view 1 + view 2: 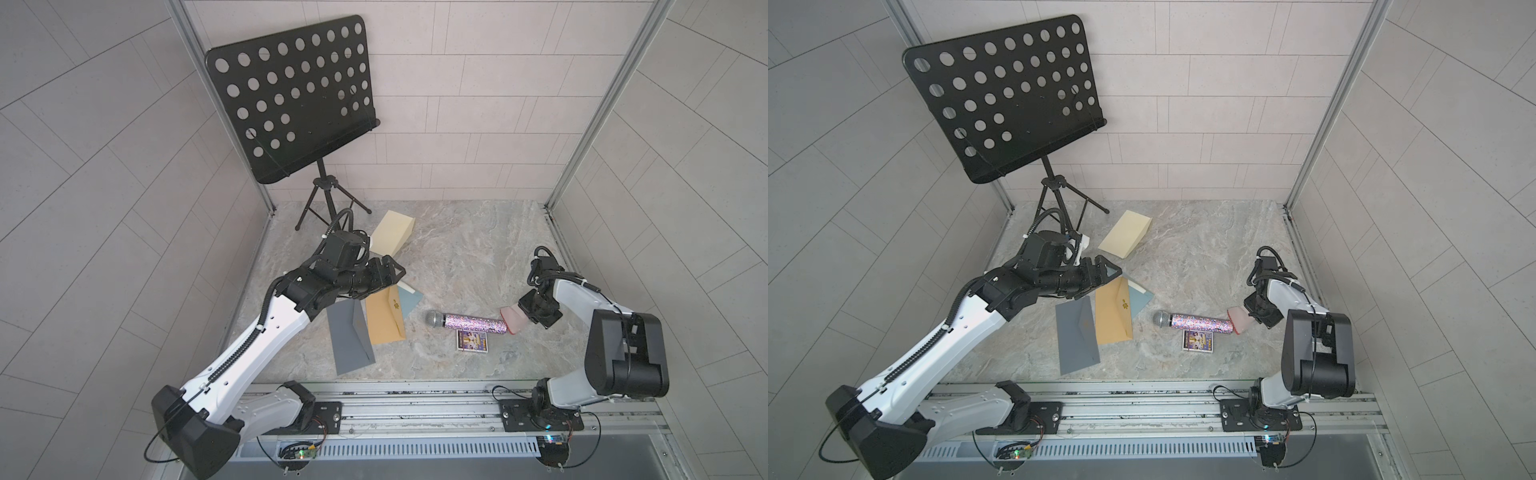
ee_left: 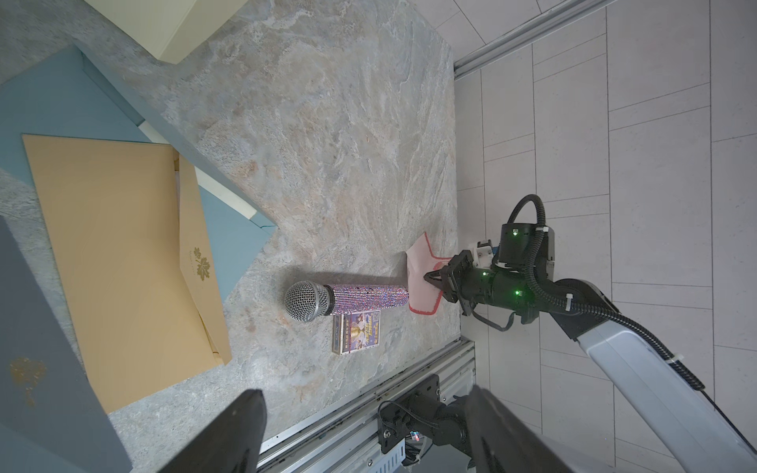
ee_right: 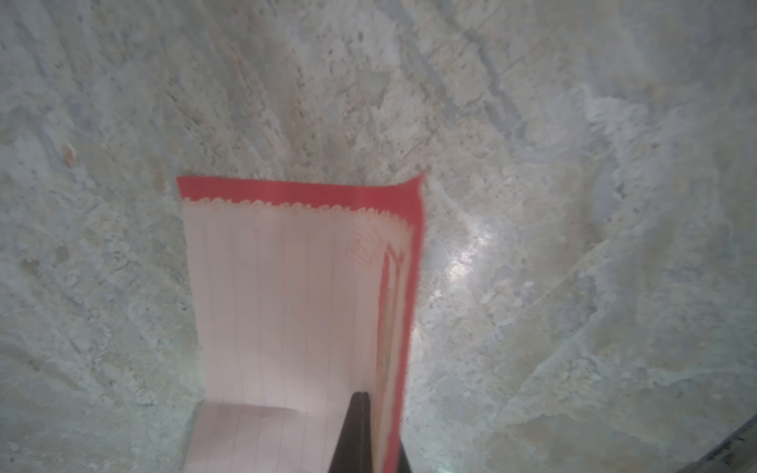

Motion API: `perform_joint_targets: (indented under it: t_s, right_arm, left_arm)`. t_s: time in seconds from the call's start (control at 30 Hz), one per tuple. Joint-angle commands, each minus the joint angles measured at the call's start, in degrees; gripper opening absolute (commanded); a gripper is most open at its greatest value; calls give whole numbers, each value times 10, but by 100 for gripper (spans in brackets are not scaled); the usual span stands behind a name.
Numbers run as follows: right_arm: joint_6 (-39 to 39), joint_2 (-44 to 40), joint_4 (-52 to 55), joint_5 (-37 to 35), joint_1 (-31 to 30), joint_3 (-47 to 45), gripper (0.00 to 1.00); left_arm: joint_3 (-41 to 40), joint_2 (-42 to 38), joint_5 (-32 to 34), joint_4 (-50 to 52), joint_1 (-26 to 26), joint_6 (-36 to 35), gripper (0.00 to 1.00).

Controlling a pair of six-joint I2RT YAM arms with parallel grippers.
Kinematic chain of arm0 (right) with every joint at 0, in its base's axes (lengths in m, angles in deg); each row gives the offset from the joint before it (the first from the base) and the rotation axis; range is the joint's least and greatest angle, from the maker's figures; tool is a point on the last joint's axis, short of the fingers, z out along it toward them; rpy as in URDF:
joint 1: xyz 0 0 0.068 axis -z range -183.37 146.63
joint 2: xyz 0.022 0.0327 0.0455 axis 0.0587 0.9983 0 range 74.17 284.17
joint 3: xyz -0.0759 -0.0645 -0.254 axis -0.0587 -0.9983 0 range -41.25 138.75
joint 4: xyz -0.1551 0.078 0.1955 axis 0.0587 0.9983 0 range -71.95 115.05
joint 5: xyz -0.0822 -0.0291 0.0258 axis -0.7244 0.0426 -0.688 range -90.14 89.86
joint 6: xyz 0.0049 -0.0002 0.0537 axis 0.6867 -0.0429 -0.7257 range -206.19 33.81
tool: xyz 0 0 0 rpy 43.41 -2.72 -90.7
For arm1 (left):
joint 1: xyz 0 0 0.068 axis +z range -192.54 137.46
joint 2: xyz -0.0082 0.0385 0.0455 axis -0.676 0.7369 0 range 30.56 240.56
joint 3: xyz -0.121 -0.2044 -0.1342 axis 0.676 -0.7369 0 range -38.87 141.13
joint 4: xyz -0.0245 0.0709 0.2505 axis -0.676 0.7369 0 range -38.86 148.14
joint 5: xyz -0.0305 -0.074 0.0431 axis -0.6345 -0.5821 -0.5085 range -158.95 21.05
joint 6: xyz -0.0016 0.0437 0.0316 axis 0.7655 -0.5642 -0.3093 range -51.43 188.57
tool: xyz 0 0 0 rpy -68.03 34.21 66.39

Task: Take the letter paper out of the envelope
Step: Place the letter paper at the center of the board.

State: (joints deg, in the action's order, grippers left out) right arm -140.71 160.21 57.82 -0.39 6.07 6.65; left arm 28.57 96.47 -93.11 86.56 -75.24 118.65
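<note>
Paper, pink with a red border, is gripped by the right claw. The jaws are pinched tight on one edge, which leaves most of the folded sheet hanging free. In both top views the paper sits at the right of the frame, against the tail of the mic. Whether its far end touches the table I cannot tell. I judge it fully out, since no envelope is near it, so only setting it down seems left.

Nearest the rail, at lower centre, the grey envelope lies flat beside the tan envelope. Their edges meet, but which one lies on top is unclear. A card box lies just in front of the mic.

Further back, the tan envelope overlaps the blue envelope. The left claw hovers over the blue one, spread wide and empty. I take that as a bracing post, not needed with the paper clear.

Beyond lies the cream envelope, and the stand fills the upper left.
</note>
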Motion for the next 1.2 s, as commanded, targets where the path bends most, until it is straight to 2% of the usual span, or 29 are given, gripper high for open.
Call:
perform_joint_targets:
  t_s: [0.0,0.17,0.27,0.4,0.6,0.67,0.73,0.97,1.03,1.17]
  right_arm:
    - [-9,14,0,-1,2,8,0]
    - [-2,11,-37,-12,2,-5,0]
    - [27,17,-57,-15,2,13,0]
    - [56,38,-52,-18,2,45,0]
    - [56,34,-59,-3,2,32,0]
    - [54,33,-48,-2,2,34,9]
    - [50,29,-37,-6,2,35,23]
    - [3,11,39,-55,-5,66,64]
    - [-18,1,62,-74,-9,78,72]
    - [-37,-14,114,-127,-27,118,79]
  left_arm:
    - [11,-4,1,-3,-3,0,84]
    - [14,-2,2,-3,-3,-2,84]
    - [16,1,3,-2,-3,-3,84]
    - [18,6,3,-1,-3,-5,84]
    - [25,11,7,2,-3,-9,84]
    - [26,13,10,2,-3,-9,84]
    - [28,13,11,2,-3,-10,84]
    - [23,17,16,2,-3,-8,84]
    - [20,18,18,3,-3,-7,84]
    - [17,18,27,12,-3,-7,84]
